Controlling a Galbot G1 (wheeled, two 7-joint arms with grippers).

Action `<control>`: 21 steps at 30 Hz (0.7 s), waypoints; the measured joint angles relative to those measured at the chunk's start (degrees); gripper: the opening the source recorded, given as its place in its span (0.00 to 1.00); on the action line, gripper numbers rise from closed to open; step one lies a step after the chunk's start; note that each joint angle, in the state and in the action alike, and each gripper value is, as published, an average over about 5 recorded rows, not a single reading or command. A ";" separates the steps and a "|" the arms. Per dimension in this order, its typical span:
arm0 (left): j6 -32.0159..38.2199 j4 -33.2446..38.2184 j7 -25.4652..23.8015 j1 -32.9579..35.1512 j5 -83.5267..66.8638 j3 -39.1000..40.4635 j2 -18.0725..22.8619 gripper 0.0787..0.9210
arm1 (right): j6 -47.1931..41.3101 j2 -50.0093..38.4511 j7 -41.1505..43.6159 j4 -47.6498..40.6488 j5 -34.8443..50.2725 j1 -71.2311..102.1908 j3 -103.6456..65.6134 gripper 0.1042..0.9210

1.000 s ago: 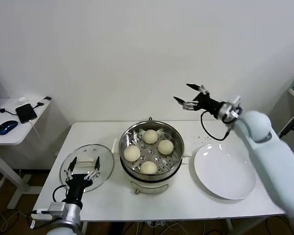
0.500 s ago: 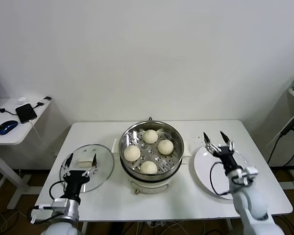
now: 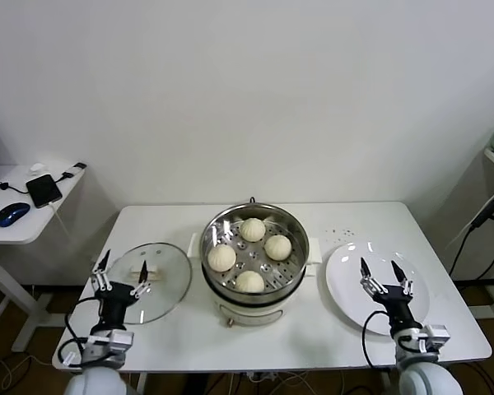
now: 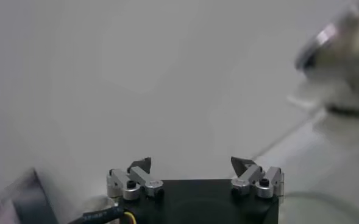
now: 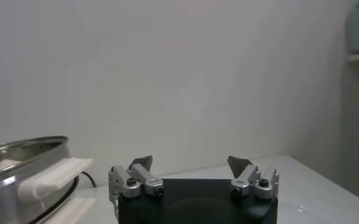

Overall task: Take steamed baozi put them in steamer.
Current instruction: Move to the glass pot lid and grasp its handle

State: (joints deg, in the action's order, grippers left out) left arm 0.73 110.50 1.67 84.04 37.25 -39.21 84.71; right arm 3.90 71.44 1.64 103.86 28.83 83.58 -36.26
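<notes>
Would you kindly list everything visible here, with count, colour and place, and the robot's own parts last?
steamed baozi: four, cream-white, on the perforated tray inside the steamer.
steamer: one, shiny steel on a white base, middle of the table.
glass lid: one, clear, flat on the table left of the steamer.
plate: one, white, right of the steamer.
table: one, white.
side desk: one, white, far left, bearing a phone and a blue mouse.
left gripper: open, over the lid's near edge.
right gripper: open, above the plate.
</notes>
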 measured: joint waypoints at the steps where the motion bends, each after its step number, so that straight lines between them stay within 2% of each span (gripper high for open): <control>1: 0.04 -0.54 0.27 -0.26 3.34 0.19 -0.74 0.88 | -0.06 0.02 -0.14 0.29 -0.07 0.38 -0.12 0.88; 9: 2.18 -6.63 2.64 -2.93 24.44 1.92 -5.69 0.88 | -0.86 0.44 -1.08 1.66 -0.61 2.36 -1.38 0.88; 21: -1.61 -15.57 5.68 -6.25 38.92 5.01 -7.61 0.88 | -2.05 1.63 -1.54 1.89 -2.17 2.34 -1.80 0.88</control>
State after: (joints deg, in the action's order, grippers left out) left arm -0.88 94.93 7.35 77.78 76.17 -34.20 77.10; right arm 1.85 73.07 0.10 105.75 26.66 85.92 -38.06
